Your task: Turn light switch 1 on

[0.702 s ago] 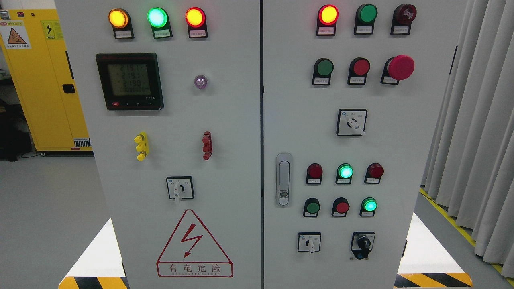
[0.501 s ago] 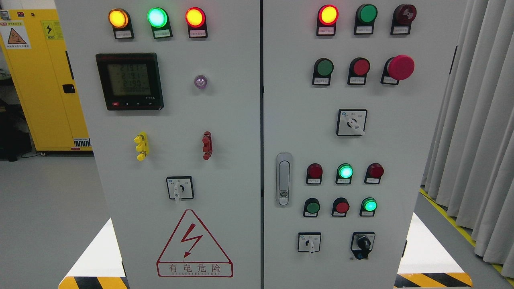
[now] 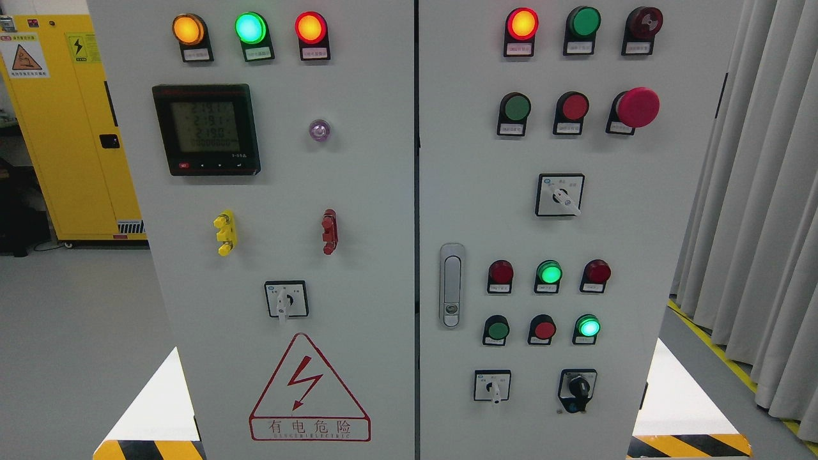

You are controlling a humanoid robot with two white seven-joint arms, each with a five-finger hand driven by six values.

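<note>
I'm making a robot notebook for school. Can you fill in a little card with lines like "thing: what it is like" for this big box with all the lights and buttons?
place: grey cabinet with two doors
robot hands: none in view
lit lamps, left door: orange, green, red
screen: dim digits, too small to read
big red button: upper right, sticks out
lit lamps, right door: red at top, two green lower down
knobs: white ones and one black
warning sign: red triangle with lightning bolt
behind: yellow cabinet at left, curtain at right
</note>
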